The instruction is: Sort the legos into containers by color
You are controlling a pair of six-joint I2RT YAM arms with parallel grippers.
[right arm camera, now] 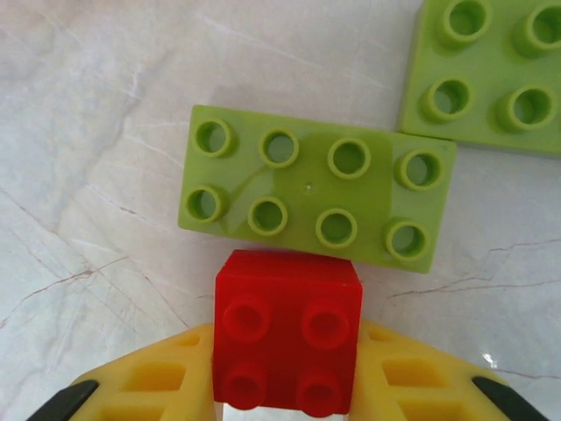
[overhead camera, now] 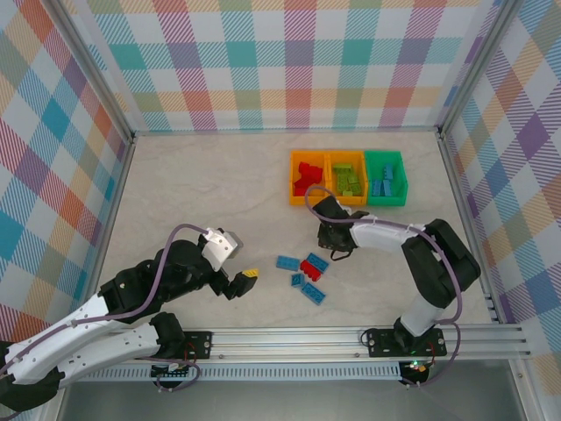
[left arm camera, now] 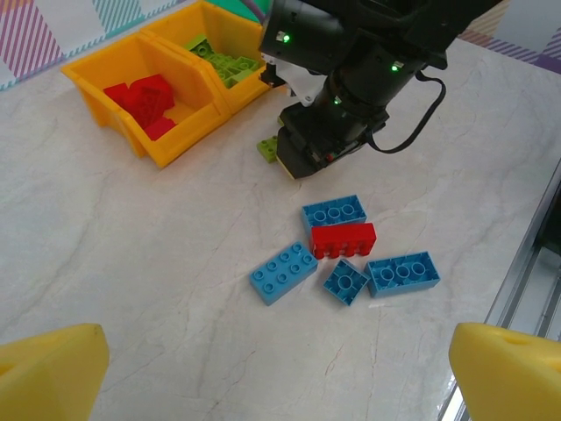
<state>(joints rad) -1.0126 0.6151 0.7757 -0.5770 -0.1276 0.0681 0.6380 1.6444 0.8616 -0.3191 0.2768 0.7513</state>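
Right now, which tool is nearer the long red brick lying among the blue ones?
Right. The right tool, closed on a small red brick, sits just past the long red brick; the left tool is open, well to its left.

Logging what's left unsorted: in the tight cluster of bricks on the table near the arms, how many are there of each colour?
Blue bricks: 4
Red brick: 1
Total: 5
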